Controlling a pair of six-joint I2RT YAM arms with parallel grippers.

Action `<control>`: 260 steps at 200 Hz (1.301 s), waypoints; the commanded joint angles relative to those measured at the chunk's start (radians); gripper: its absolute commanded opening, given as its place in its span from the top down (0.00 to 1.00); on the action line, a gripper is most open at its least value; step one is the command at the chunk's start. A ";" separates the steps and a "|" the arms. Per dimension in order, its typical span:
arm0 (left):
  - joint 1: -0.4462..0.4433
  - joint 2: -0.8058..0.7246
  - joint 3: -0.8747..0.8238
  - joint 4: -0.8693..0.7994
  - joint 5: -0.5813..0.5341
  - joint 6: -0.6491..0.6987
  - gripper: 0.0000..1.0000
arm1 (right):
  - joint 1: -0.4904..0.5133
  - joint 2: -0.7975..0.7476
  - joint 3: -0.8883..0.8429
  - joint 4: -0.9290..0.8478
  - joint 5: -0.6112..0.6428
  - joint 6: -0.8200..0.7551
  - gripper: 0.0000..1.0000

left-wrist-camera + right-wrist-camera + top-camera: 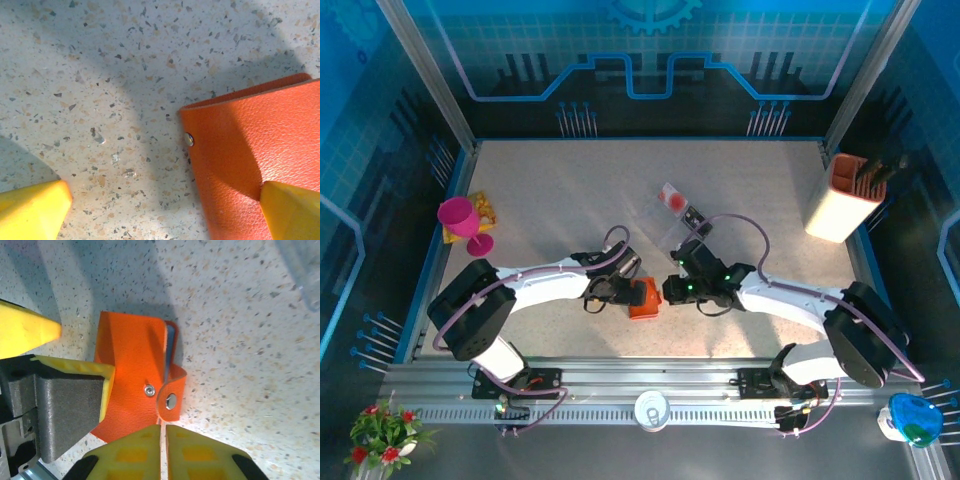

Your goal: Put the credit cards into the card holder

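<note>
The orange card holder (645, 297) lies on the speckled table between both arms, its snap tab (171, 400) undone. My left gripper (620, 293) is open; one yellow finger (292, 210) rests on the card holder (250, 145), the other (30, 210) on bare table. My right gripper (163, 427) has its fingers almost together at the holder's near edge. The holder's bluish inner sleeves show edge-on inside the fold, in line with the slit between those fingers. A white card with a red blob (671, 198) and a black card (696, 218) lie further back.
A clear plastic tray (677, 234) sits just behind the right gripper. A pink goblet (460, 217) stands at the left edge and a beige holder (840, 200) at the back right. A can (651, 408) sits on the front rail.
</note>
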 commanded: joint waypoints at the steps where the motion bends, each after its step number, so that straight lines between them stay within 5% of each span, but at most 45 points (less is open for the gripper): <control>1: 0.001 0.036 -0.019 -0.083 -0.074 0.010 0.01 | -0.020 -0.014 0.033 -0.088 0.013 -0.046 0.85; 114: -0.001 -0.011 -0.063 -0.048 -0.076 0.015 0.01 | -0.013 0.131 0.219 -0.224 -0.006 -0.158 0.65; 260: 0.000 -0.011 -0.086 -0.036 -0.079 0.015 0.01 | 0.041 0.252 0.326 -0.289 0.025 -0.194 0.64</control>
